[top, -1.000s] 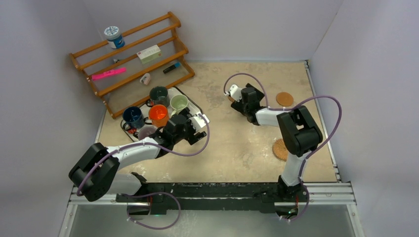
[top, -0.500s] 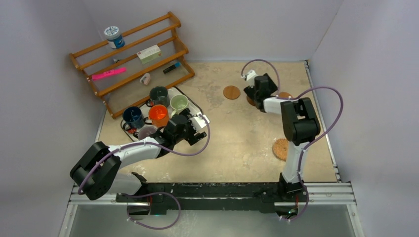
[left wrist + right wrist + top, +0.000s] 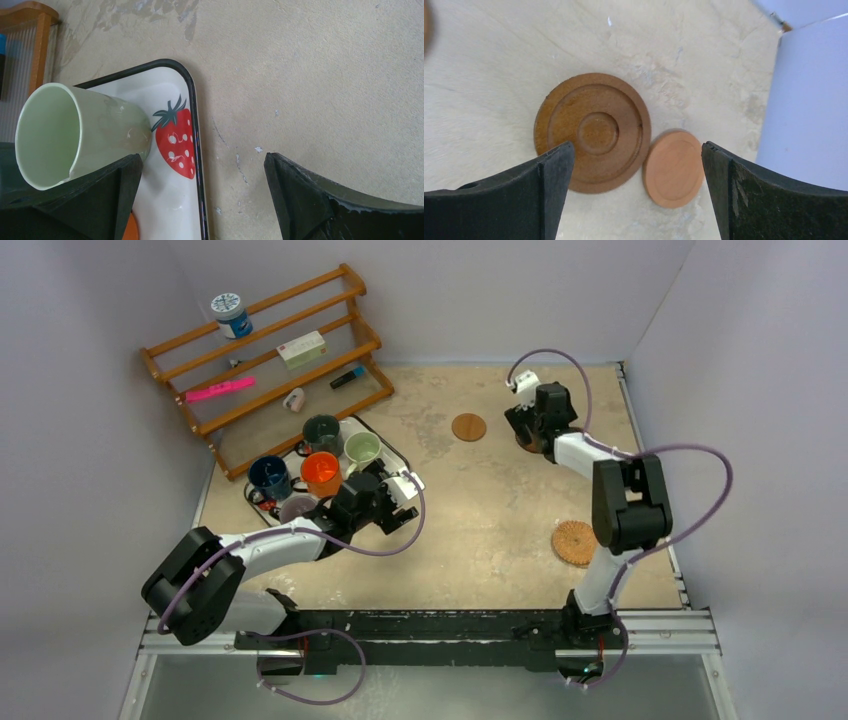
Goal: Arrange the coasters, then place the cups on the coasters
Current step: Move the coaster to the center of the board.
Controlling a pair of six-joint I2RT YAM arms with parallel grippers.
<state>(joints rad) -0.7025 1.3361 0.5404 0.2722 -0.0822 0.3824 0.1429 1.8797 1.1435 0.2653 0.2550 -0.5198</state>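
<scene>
The right gripper (image 3: 527,435) hangs with its jaws spread wide and nothing between them, at the far right of the bench (image 3: 480,510). In the right wrist view, the gripper (image 3: 638,147) frames two coasters lying flat. One is a dark ringed coaster (image 3: 593,132). The other is a smaller pale coaster (image 3: 673,168) just beside it, and their rims seem to touch. A plain coaster (image 3: 468,427) lies to the left of that gripper, and a woven coaster (image 3: 574,543) sits well apart, nearer the arm's base. The left gripper (image 3: 372,480) is also wide open and empty, poised at the near right corner of the strawberry-print tray (image 3: 388,448). All five cups stand on the tray: the pale green cup (image 3: 362,450), the dark green cup (image 3: 322,433), the orange cup (image 3: 321,473), the dark blue cup (image 3: 269,478) and the purple-grey cup (image 3: 297,508). In the left wrist view the pale green cup (image 3: 80,132) sits just beside one finger (image 3: 90,200).
</scene>
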